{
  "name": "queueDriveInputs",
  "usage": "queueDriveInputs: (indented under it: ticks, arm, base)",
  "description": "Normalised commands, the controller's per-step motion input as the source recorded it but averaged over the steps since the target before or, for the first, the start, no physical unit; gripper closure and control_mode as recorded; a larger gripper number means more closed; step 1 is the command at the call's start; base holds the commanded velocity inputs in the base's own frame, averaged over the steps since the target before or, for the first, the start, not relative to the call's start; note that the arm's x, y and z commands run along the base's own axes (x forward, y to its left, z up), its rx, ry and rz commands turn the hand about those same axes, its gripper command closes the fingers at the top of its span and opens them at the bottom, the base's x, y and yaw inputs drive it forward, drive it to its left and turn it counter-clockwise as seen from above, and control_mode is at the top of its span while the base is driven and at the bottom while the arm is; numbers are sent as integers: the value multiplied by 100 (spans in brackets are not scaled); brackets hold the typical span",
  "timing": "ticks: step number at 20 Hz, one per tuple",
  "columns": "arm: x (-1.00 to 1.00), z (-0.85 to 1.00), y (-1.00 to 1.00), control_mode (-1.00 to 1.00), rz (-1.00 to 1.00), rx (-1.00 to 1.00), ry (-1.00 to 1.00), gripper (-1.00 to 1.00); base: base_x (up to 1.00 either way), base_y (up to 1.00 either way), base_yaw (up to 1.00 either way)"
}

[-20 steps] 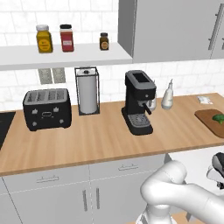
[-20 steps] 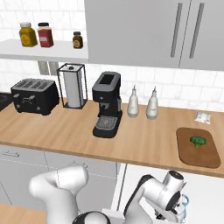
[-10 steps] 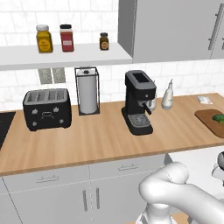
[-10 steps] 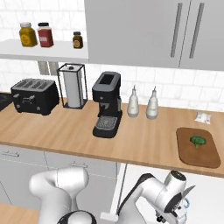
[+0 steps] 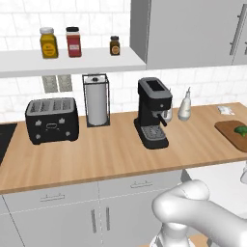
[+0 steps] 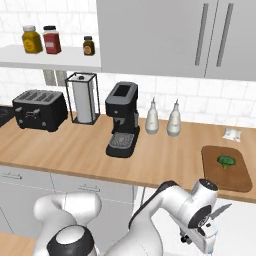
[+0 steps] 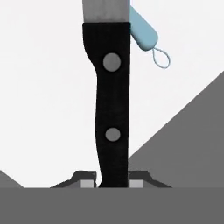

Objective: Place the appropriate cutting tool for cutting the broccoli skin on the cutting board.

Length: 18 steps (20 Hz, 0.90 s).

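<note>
In the hand view my gripper (image 7: 112, 181) is shut on the butt end of a knife (image 7: 109, 109); its black handle has two rivets and the grey blade runs out of the top of the frame. From the right base, the gripper (image 6: 207, 226) hangs low in front of the counter, below its edge, with the blade tip (image 6: 220, 211) pointing up and right. The reddish-brown cutting board (image 6: 226, 172) (image 5: 230, 133) lies at the counter's right end. The small green broccoli (image 6: 226, 160) (image 5: 240, 130) sits on it.
A pale blue handle with a wire loop (image 7: 143, 31) lies beyond the knife. On the counter stand a black coffee machine (image 6: 121, 120), two white bottles (image 6: 162, 118), a paper towel holder (image 6: 82, 98) and a toaster (image 6: 40, 110). A small white packet (image 6: 231, 133) lies behind the board.
The hand has risen a little and shifted right, with the knife still in its grip. Nothing on the counter has moved.
</note>
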Motion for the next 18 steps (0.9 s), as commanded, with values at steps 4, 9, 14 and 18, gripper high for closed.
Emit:
queueDriveInputs:
  ticks: [4,9,14,18]
  arm:
    - [-21,96,0,-100,-6,0,0,100]
    - [-9,83,-8,-100,-2,0,0,100]
    - [27,54,-24,-100,-2,1,3,100]
    - [52,38,-39,-100,-3,3,8,100]
  base:
    - [0,0,0]
    - [0,0,0]
    - [0,0,0]
    - [0,0,0]
